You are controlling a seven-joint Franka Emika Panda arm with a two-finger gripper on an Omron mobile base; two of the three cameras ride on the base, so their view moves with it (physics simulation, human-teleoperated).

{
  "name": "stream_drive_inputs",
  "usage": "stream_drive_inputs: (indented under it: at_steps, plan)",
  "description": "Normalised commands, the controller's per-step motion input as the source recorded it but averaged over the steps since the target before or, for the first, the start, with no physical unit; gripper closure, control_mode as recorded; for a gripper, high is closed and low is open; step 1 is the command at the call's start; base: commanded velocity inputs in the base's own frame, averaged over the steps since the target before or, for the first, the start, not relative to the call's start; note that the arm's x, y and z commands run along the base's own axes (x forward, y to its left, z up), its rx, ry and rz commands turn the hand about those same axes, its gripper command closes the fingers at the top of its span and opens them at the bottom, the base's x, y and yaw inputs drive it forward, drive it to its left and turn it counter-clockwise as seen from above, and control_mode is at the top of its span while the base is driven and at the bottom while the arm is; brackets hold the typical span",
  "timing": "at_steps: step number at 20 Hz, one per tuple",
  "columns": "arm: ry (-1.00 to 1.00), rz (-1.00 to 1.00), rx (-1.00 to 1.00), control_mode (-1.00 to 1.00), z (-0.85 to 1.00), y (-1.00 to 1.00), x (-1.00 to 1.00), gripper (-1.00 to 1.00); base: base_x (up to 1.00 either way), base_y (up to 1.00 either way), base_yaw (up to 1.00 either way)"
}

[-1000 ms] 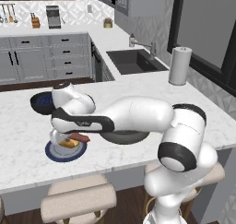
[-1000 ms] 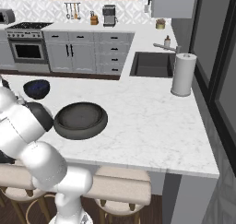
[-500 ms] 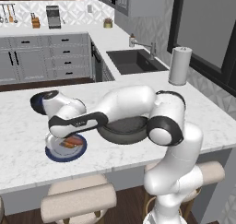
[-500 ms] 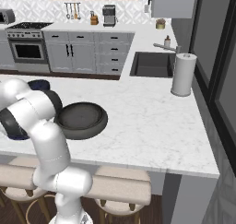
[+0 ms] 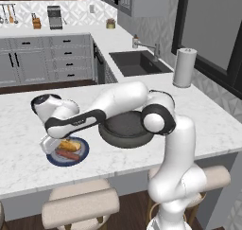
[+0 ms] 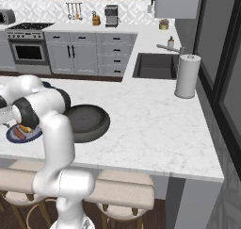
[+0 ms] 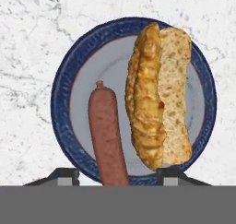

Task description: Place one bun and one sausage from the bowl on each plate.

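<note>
One plate (image 7: pixel 64 103) lay on the marble counter (image 5: pixel 208 125) directly under the hand, carrying one sausage (image 7: pixel 108 133) and one split bun (image 7: pixel 159 96), side by side, the sausage just beside the bun's crust. The gripper (image 7: pixel 118 176) hung above the plate's near rim; its two finger tips (image 7: pixel 171 174) stood wide apart, holding nothing. In the left base view the same plate (image 5: pixel 82 157) sat near the counter's front edge, the wide dark bowl (image 5: pixel 124 129) near it on the right, partly behind the forearm. One paper towel roll (image 5: pixel 184 67) stood well apart, by the sink (image 5: pixel 139 62).
</note>
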Motion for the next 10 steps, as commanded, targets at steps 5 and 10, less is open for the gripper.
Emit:
stream_drive_inputs:
  at_steps: [5, 10]
  plan:
    - [-0.06, -0.02, 0.00, -1.00, 0.16, -0.01, 0.02, -1.00, 0.00, 0.00, 0.00]
    - [-0.41, 0.00, 0.04, -1.00, 0.85, -0.68, -0.94, -1.00, 0.00, 0.00, 0.00]
